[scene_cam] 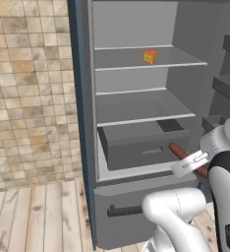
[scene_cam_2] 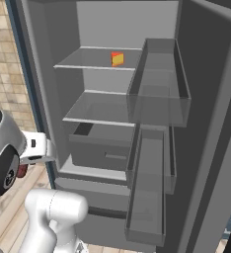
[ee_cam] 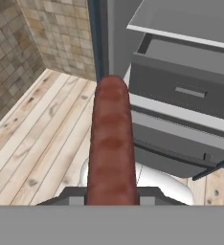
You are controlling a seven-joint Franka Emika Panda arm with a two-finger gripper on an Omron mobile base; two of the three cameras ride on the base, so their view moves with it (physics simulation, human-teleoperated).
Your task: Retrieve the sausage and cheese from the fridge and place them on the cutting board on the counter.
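I have the sausage (ee_cam: 111,143) clamped in the jaws, clear of the open fridge (scene_cam: 136,147) by its drawer, while the cheese (scene_cam: 150,57) sits on its upper shelf, neither yet delivered.

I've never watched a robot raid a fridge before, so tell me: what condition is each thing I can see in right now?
fridge: door open, shelves showing.
drawer: pushed in.
cheese: resting on the upper shelf, untouched.
sausage: held in the gripper, outside the fridge.
gripper: shut on the sausage.
lower door: shut.
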